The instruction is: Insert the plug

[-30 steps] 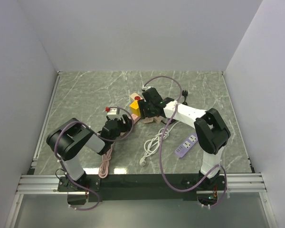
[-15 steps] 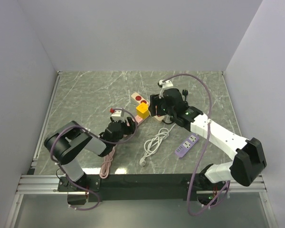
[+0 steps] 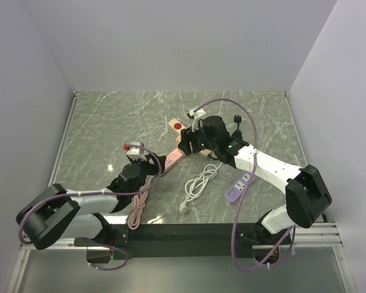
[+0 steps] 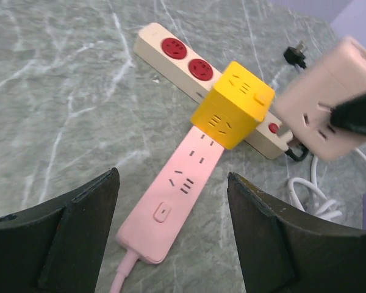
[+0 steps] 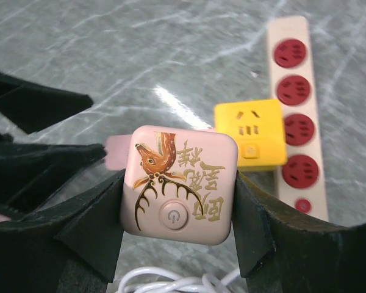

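Observation:
The yellow cube plug (image 4: pixel 232 104) sits on the far end of the flat pink power strip (image 4: pixel 183 183), also seen as the plug (image 5: pixel 250 134) beside a beige strip. My left gripper (image 4: pixel 172 177) is open, its fingers (image 4: pixel 79 232) on either side of the pink strip's near end, above it. My right gripper (image 5: pixel 178 195) is shut on a pink cube adapter (image 5: pixel 178 177) with a deer picture and a power button. It hangs just right of the yellow plug as the pink adapter (image 4: pixel 329 104). From above, the right gripper (image 3: pixel 189 143) hides the plug.
A beige strip with red sockets (image 4: pixel 189 58) lies behind the plug, and a black plug (image 4: pixel 296 52) lies further back. A coiled white cable (image 3: pixel 198 182) and a purple power strip (image 3: pixel 240 186) lie to the right. The pink cord (image 3: pixel 136 210) trails toward the near edge.
The right gripper swung right, uncovering the yellow plug, then came back over it with the pink adapter. The left arm stretched out lower and leftward, and its jaws widened slightly.

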Tool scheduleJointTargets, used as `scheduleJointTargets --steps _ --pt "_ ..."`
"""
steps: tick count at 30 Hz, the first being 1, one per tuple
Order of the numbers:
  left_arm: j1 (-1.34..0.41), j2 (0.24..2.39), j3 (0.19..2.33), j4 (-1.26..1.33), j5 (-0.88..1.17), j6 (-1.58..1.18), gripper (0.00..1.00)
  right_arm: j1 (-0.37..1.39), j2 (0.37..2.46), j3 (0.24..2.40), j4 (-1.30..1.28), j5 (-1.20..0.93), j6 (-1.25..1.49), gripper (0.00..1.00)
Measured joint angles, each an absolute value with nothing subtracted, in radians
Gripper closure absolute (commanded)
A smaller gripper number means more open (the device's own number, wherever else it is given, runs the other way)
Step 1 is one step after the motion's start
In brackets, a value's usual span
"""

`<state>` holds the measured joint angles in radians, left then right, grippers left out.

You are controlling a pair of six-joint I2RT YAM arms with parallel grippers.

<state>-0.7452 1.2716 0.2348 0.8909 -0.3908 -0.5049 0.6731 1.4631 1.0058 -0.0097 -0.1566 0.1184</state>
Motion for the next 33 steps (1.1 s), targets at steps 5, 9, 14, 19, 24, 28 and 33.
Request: scheduleJointTargets --steps 5,9,14,19,24,28,33 --pt "-0.746 1.228 0.234 0.784 -0.442 -0.529 0.24 0.700 1.472 1.000 0.053 -0.233 0.066 1.00" --pt "-0.746 1.243 0.234 0.744 -0.448 -0.546 0.24 0.714 1.525 1.004 0.101 -0.290 0.038 1.00" --pt "-0.730 1.317 0.234 0.732 -0.442 -0.570 0.25 0.722 1.612 1.016 0.106 -0.330 0.001 1.00" --pt "-0.705 1.390 0.234 0.739 -0.430 -0.591 0.26 0.728 1.663 1.028 0.110 -0.351 -0.022 1.00" --pt "-0.690 1.427 0.236 0.767 -0.416 -0.601 0.26 0.734 1.703 1.062 0.126 -0.358 -0.036 1.00" --pt "-0.684 1.446 0.240 0.788 -0.411 -0.611 0.26 0.746 1.732 1.078 0.133 -0.353 -0.050 1.00" --pt "-0.682 1.452 0.247 0.787 -0.406 -0.614 0.27 0.760 1.775 1.087 0.138 -0.343 -0.055 1.00"
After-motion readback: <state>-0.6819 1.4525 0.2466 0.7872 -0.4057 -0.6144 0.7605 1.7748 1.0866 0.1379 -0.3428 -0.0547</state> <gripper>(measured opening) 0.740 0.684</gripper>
